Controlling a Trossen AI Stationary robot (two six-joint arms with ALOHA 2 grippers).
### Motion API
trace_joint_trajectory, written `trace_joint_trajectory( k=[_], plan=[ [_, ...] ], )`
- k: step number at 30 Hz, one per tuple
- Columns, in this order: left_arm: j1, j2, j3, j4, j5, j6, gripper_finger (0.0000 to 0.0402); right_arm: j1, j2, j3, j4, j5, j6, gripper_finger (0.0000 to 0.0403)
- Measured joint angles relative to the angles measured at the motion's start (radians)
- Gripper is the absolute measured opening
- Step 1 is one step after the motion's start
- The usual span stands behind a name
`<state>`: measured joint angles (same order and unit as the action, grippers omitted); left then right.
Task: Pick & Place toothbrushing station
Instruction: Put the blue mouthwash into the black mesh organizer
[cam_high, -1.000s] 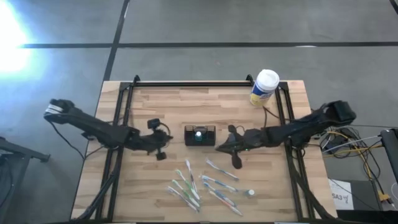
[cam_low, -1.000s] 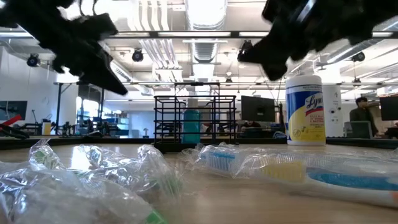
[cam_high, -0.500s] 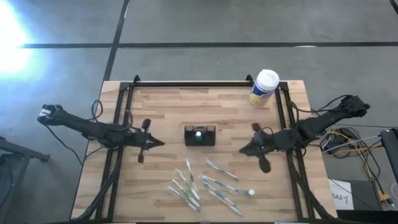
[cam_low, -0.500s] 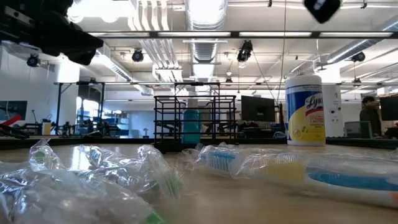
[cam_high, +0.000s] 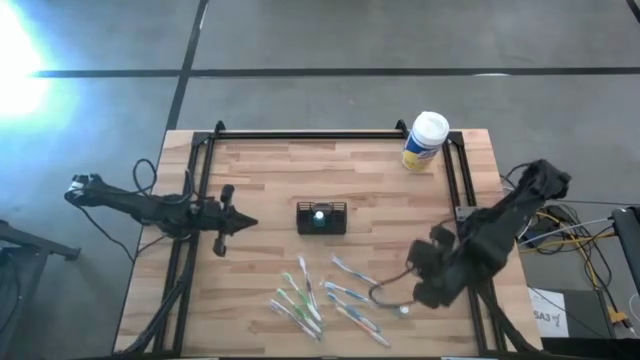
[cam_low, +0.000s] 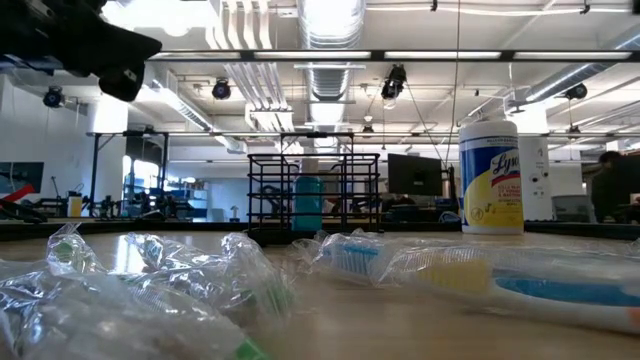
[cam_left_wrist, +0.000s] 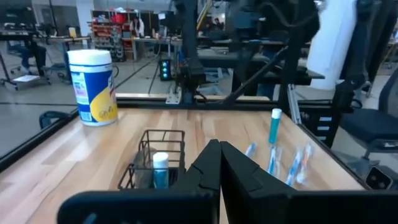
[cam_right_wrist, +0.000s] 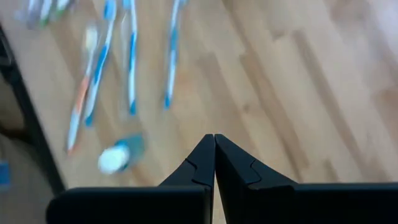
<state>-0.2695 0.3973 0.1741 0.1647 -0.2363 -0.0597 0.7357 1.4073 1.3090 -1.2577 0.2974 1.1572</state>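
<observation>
While both claws sit closed, toothbrushing station (cam_high: 321, 217) mid-table, left claw (cam_high: 246, 223) beside, right claw (cam_high: 375, 294) apart.

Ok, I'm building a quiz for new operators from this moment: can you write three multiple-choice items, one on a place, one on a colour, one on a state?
1. Where does the small black rectangular mesh organiser box stand?
A. mid-table
B. at the table's back right corner
C. off the table

2. What colour is the lid of the yellow wipes canister?
A. red
B. white
C. black

3. How are the left gripper fingers?
A. wide open
B. closed on a toothbrush
C. shut, holding nothing

Key:
1 A: the high view shows it centred between both arms.
2 B: the high view shows a white top.
3 C: the left wrist view shows them pressed together, empty.
</observation>
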Motion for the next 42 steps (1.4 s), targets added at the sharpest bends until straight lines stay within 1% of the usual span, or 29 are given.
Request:
trace_joint_trajectory(
  k=[4, 7, 11, 14, 19, 23, 29, 33, 40, 42],
  plan=[
    [0.0, 0.0, 0.005, -0.001, 0.0, -0.014, 0.0003, 0.02, 0.113, 0.095, 0.01, -0.087, 0.058, 0.0014],
    [0.0, 0.0, 0.007, 0.0, 0.001, -0.022, 0.0003, 0.035, 0.188, 0.168, 0.042, -0.142, 0.078, 0.0037],
    [0.0, 0.004, 0.004, -0.009, 0.012, -0.038, 0.0003, 0.059, 0.293, 0.263, 0.035, -0.15, 0.074, 0.0087],
    [0.0, 0.004, 0.004, -0.046, 0.026, -0.061, 0.0003, 0.061, 0.345, 0.311, 0.033, -0.144, 0.07, 0.0128],
    [0.0, 0.004, 0.003, -0.089, 0.055, -0.099, 0.0003, 0.061, 0.407, 0.335, 0.01, -0.142, 0.073, 0.0182],
    [0.0, 0.004, 0.003, -0.093, 0.056, -0.096, 0.0003, 0.061, 0.425, 0.332, -0.001, -0.155, 0.103, 0.0209],
    [0.0, 0.004, 0.003, -0.093, 0.056, -0.091, 0.0003, 0.06, 0.443, 0.325, -0.012, -0.19, 0.151, 0.0228],
    [0.0, 0.004, 0.003, -0.093, 0.056, -0.091, 0.0003, 0.061, 0.459, 0.318, -0.015, -0.193, 0.16, 0.0227],
    [0.0, 0.004, 0.003, -0.096, 0.064, -0.091, 0.0003, 0.053, 0.462, 0.291, -0.019, -0.197, 0.285, 0.022],
    [0.0, 0.004, 0.003, -0.096, 0.064, -0.091, 0.0003, 0.048, 0.462, 0.291, -0.019, -0.22, 0.315, 0.0219]
  ],
)
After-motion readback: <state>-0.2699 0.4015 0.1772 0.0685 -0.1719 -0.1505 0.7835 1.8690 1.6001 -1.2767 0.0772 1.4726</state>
